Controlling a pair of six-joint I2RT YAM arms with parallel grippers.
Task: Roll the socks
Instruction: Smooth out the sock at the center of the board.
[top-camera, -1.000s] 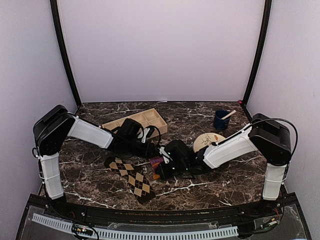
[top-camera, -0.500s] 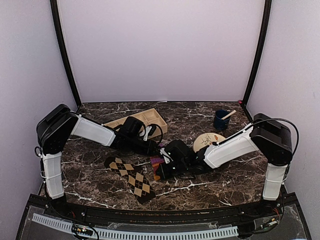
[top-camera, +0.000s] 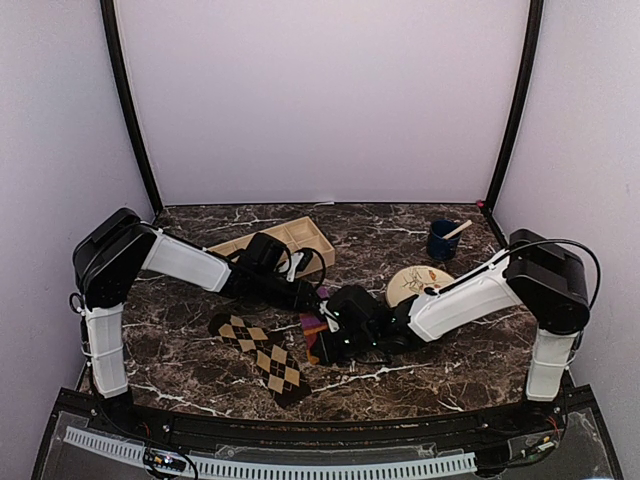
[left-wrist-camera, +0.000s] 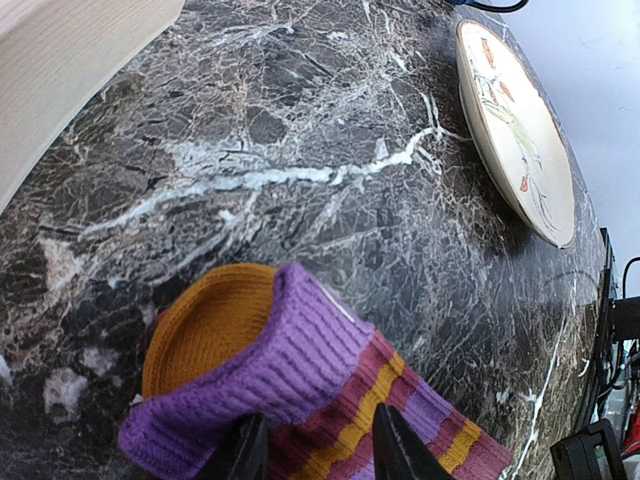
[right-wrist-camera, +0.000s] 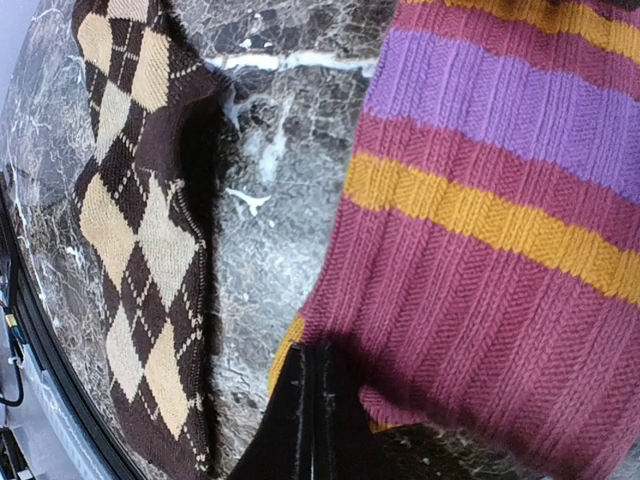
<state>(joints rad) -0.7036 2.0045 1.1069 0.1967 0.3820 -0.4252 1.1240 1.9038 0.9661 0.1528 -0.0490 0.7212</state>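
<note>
Lying near-centre on the dark marble table (top-camera: 470, 350): item 1, striped sock (left-wrist-camera: 330, 370), maroon/purple/orange bands, purple ribbed cuff w/ orange lining. In the left wrist view the cuff end is seen lifted, mouth gaping and orange inside exposed. Left gripper (left-wrist-camera: 318, 430) is set at that cuff, jaws narrow, striped fabric lying loose between them. Right gripper (right-wrist-camera: 312, 355) is placed at the sock's opposite, maroon end on the near side. Its jaws are pressed together w/ no gap, and the maroon edge is caught at the tips and puckered there. Both arms are reached in low toward centre, so the sock is largely hidden under them in the top view. Item 2, argyle sock (top-camera: 262, 352), brown w/ tan diamonds, is laid flat on a diagonal, near and left of centre, just beside item 1. A strip of bare marble is shown between the two in the right wrist view. It is held by neither gripper. Other items: pale wooden tray (top-camera: 275, 243) w/ compartments, far left of centre, behind left arm. Cream plate (top-camera: 415, 283) w/ painted design, right of centre, partly covered by right arm. Dark blue cup (top-camera: 441, 241), far right, w/ a light stick (top-camera: 457, 229) leaned inside; type of stick cannot be told.
</note>
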